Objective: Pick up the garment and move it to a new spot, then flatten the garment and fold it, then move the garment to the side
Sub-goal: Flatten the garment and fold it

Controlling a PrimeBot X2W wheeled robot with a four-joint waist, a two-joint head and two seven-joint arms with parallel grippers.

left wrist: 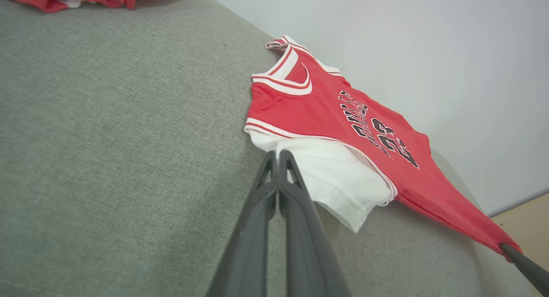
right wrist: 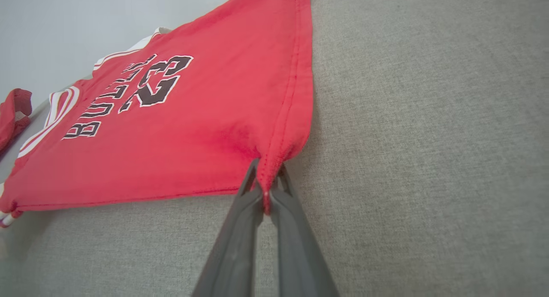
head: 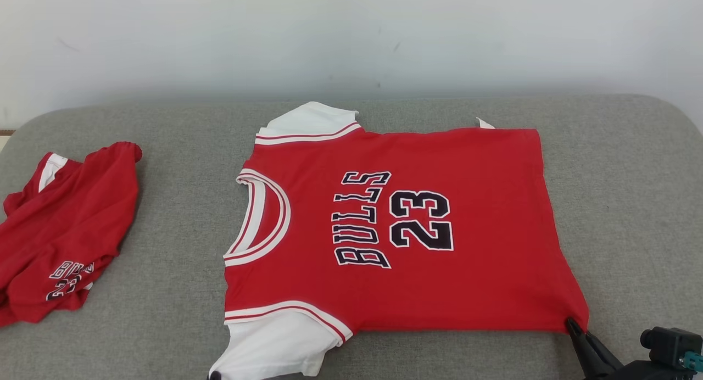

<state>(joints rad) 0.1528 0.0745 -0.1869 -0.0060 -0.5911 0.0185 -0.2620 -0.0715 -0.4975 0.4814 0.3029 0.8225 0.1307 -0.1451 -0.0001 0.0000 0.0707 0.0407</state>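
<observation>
The garment [head: 406, 232], a red jersey with white sleeves and black "BULLS 23" lettering, lies spread flat on the grey padded surface [head: 631, 204], neck toward the left. My right gripper [head: 571, 322] is shut on its near right hem corner; in the right wrist view the red hem [right wrist: 283, 129] is pinched between the fingers of that gripper [right wrist: 266, 177]. My left gripper [left wrist: 276, 155] is shut, its tips at the edge of the near white sleeve [left wrist: 339, 177]; the cloth is pinched between them. Its dark tip [head: 215, 375] peeks in under that sleeve.
A second red garment [head: 66, 232] lies crumpled at the far left of the surface. A pale wall [head: 351, 34] rises right behind the surface's far edge. Bare grey fabric lies right of the jersey and between the two garments.
</observation>
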